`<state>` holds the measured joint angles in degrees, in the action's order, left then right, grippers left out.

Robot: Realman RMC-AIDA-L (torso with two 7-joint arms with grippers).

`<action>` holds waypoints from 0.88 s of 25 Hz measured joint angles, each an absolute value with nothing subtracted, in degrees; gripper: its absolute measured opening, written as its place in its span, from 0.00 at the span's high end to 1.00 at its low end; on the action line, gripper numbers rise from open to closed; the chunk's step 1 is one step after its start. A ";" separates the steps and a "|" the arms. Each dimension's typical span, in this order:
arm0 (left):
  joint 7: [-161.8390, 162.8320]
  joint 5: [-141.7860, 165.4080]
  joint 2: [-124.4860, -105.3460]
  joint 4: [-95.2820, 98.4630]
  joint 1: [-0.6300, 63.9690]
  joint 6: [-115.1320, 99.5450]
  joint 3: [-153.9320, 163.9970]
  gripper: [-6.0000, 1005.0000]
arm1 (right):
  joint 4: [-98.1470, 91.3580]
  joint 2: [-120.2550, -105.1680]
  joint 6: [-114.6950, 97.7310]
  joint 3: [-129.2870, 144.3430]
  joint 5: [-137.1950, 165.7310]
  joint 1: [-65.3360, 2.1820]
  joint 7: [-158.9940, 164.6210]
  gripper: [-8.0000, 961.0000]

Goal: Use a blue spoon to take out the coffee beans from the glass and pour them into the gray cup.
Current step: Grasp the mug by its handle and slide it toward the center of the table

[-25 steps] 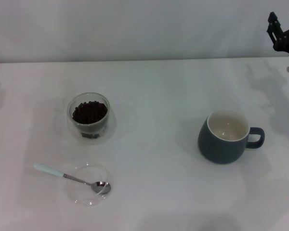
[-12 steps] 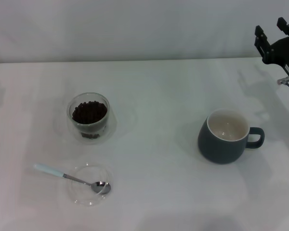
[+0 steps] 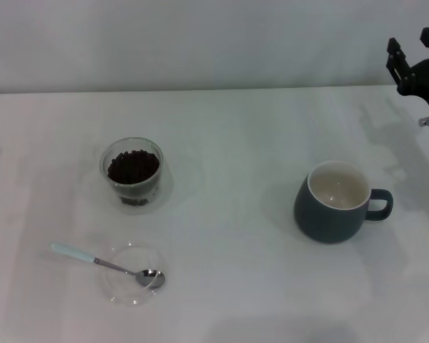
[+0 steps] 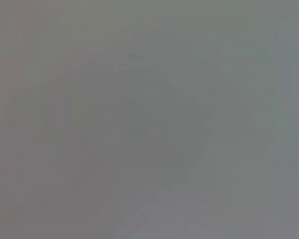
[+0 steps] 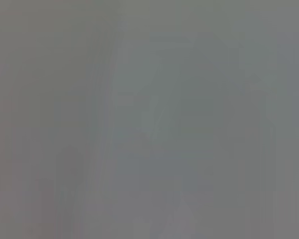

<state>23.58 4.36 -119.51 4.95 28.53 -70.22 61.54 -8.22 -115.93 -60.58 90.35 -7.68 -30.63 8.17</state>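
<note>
Gray cup (image 3: 334, 204): right side of the white desk (image 3: 236, 128), upright, loop handle pointing right.
Glass (image 3: 132, 173): left of centre, holding coffee beans (image 3: 133, 166).
Clear dish (image 3: 132, 274): near edge, in front of the glass.
Blue spoon (image 3: 104, 264): bowl in the dish, handle out left.
Right hand (image 3: 415, 51): raised at far right, fingers apart, gripping nothing.

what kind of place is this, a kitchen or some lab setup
Likely a lab test bench, not a kitchen: a bare white table against a blank wall, only a few props laid out, and a robot's right hand above the far corner.
</note>
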 joint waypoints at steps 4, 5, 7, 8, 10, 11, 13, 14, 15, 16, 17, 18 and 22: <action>24.25 4.64 -119.53 5.15 24.93 -74.34 61.57 0.14 | -7.92 -115.79 -59.78 90.37 -9.71 -30.60 7.68 0.40; 24.85 4.49 -119.53 5.28 23.95 -75.06 61.54 0.14 | -7.89 -115.66 -59.45 90.72 -9.70 -30.59 7.53 0.40; 26.86 3.69 -119.46 5.58 22.36 -75.92 61.21 0.14 | -8.04 -115.35 -58.35 92.05 -8.51 -30.41 7.51 0.40; 28.14 2.97 -119.38 5.61 21.80 -76.07 60.99 0.14 | -8.39 -115.21 -57.52 93.25 -7.40 -30.04 7.64 0.40; 29.65 1.86 -119.23 5.63 21.21 -76.11 60.86 0.14 | -10.16 -114.90 -56.50 94.96 -4.96 -27.99 7.88 0.40; 29.84 1.42 -119.15 5.63 21.05 -76.12 60.84 0.14 | -11.35 -114.79 -56.33 95.24 -4.04 -26.59 7.90 0.40; 29.68 1.25 -119.00 5.64 21.14 -76.12 60.85 0.14 | -14.42 -114.51 -56.20 95.37 -2.72 -22.82 8.18 0.40; 29.48 1.25 -118.98 5.73 21.20 -76.12 60.89 0.14 | -16.08 -114.39 -56.18 95.36 -2.37 -20.96 8.32 0.39; 29.12 1.25 -118.94 5.88 21.25 -76.12 60.89 0.14 | -17.52 -114.29 -56.14 95.34 -2.16 -19.20 8.40 0.39; 28.72 1.22 -118.94 6.05 21.30 -76.07 60.91 0.14 | -19.67 -114.17 -56.21 95.32 -2.04 -16.70 8.46 0.39; 28.33 1.17 -118.93 6.18 21.37 -76.00 60.92 0.14 | -21.05 -114.05 -56.30 95.31 -2.02 -15.30 8.47 0.39; 27.88 1.16 -118.93 6.31 21.49 -75.93 60.92 0.14 | -22.71 -113.92 -56.41 95.32 -1.93 -13.61 8.50 0.39; 26.50 1.22 -118.76 6.68 22.12 -75.61 60.93 0.14 | -27.04 -113.85 -56.69 95.15 0.39 -8.36 9.16 0.39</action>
<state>26.50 1.22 -118.76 6.68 22.12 -75.61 60.93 -27.04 -113.85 -56.69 95.16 0.39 -8.36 9.16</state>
